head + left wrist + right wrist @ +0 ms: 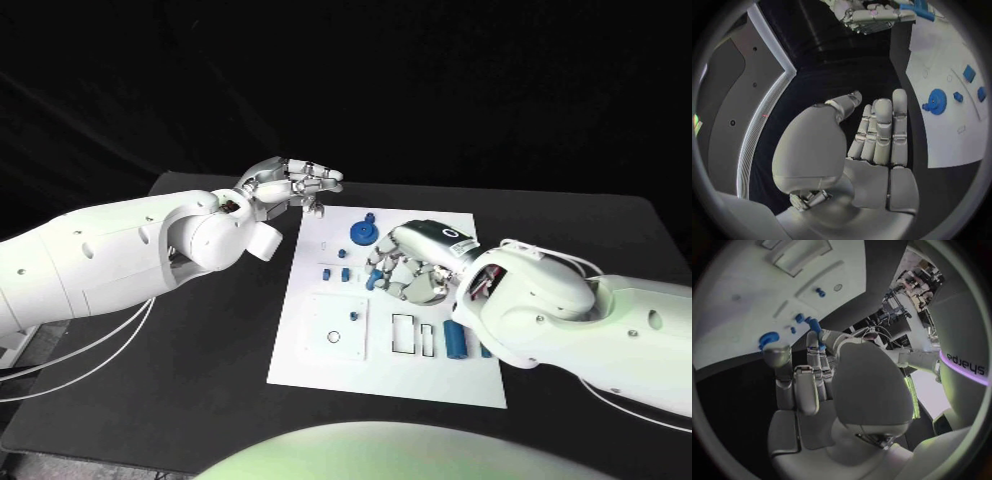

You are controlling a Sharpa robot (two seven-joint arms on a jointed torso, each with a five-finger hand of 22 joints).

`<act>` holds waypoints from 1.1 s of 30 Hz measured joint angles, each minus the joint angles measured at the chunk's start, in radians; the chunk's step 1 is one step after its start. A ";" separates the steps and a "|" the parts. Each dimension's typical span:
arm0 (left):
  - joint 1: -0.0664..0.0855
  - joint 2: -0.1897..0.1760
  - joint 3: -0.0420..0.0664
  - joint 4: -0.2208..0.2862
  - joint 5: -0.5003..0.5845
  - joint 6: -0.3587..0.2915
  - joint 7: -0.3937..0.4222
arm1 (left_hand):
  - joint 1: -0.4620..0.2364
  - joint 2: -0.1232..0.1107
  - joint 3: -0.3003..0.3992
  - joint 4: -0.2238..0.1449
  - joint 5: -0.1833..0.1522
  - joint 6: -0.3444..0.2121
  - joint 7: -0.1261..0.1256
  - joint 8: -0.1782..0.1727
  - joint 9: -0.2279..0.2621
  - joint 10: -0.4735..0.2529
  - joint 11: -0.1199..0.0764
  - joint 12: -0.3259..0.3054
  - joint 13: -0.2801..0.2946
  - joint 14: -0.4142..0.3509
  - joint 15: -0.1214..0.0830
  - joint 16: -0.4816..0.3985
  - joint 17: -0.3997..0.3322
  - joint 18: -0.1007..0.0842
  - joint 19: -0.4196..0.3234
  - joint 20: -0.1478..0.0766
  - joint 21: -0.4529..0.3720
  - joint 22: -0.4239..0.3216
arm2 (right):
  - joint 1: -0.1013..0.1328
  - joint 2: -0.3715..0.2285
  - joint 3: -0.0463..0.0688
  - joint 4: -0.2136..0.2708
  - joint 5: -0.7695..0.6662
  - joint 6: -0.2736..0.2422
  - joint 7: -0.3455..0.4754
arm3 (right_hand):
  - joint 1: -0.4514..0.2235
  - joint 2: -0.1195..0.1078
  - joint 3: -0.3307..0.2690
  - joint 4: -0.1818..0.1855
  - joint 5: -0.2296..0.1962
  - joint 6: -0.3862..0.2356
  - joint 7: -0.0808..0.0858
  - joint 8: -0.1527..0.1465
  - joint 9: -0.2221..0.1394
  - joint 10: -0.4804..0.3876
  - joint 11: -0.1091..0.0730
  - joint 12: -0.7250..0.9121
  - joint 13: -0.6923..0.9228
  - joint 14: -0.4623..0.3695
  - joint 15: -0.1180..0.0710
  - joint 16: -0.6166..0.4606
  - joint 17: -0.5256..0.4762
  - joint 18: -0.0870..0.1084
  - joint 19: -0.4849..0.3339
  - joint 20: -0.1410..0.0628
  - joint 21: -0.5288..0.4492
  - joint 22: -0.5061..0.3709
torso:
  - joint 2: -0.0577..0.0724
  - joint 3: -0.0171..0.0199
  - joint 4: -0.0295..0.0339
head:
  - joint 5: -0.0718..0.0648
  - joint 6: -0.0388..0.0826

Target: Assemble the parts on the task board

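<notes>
The right hand (pixel 408 268) pinches a small blue peg (pixel 815 326) at its fingertips (pixel 819 340), well above the white board (pixel 335 360) on the tabletop. A shallow pinch could let the peg twist or drop among the loose blue parts (pixel 362 232). The left hand (pixel 289 182) hovers beyond the board's far corner, fingers straight, holding nothing.

Only legible text — "sharpa", seen inverted, on the grey band (pixel 965 367) of the right arm in the right wrist view. Task board (pixel 332 360) markings — unreadable.
</notes>
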 measured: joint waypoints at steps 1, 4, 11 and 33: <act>0.000 0.001 0.000 -0.001 0.000 0.000 0.000 | 0.000 0.000 0.000 0.000 0.000 0.000 0.000 0.000 0.000 0.000 0.000 0.000 0.000 0.000 0.000 0.000 0.000 0.000 0.000 0.000 0.000 0.000 | -0.007 0.014 0.000 0.000 -0.002 0.000 0.002 | 0.000 0.000 0.000 0.000 -0.001 0.000 0.000 0.000 0.000 0.000 0.000 0.000 0.000 0.000 0.000 0.000 0.000 0.000 0.000 0.000 0.000 0.000 | 0.000 0.0006 0.0005 | 0.003 -0.001; 0.000 0.006 0.000 -0.004 -0.001 0.000 0.000 | 0.000 0.000 0.000 0.000 0.000 0.000 0.000 0.000 0.000 0.000 0.000 0.000 0.001 0.000 0.000 0.000 -0.001 0.000 0.000 0.000 0.000 0.000 | -0.029 0.056 -0.001 -0.007 -0.008 0.000 0.009 | -0.001 -0.001 0.000 0.000 -0.002 0.000 0.000 0.000 0.000 0.000 0.000 0.000 0.000 0.000 0.000 0.000 0.002 0.000 0.000 0.000 0.000 0.000 | 0.001 0.0018 0.0009 | 0.011 -0.003; 0.000 0.013 0.000 -0.006 -0.002 0.001 0.000 | 0.000 0.000 0.000 0.000 0.000 0.000 0.000 0.000 0.000 0.000 0.000 0.000 0.001 0.000 0.000 0.000 -0.001 0.000 0.000 0.000 0.000 0.000 | -0.078 0.115 -0.004 -0.044 -0.014 0.003 0.026 | -0.001 -0.001 0.000 0.000 -0.003 -0.001 0.001 0.000 0.000 0.000 0.000 0.000 0.000 0.000 0.000 0.000 0.003 0.000 0.000 0.000 0.000 0.000 | 0.001 0.0024 -0.0004 | 0.022 -0.006; 0.000 0.016 0.000 -0.007 -0.003 0.005 0.000 | 0.000 0.000 0.000 0.000 0.000 0.000 0.000 0.000 0.000 0.000 0.000 0.004 0.001 0.000 0.000 0.000 -0.003 0.000 0.000 0.000 -0.004 -0.001 | -0.125 0.158 -0.016 -0.109 -0.017 0.037 0.041 | -0.004 -0.004 0.002 -0.003 0.001 -0.006 0.002 0.005 0.000 0.000 0.000 -0.004 0.000 0.000 0.000 0.000 0.005 0.000 0.000 0.000 0.000 0.000 | 0.001 0.0006 0.0006 | 0.032 -0.016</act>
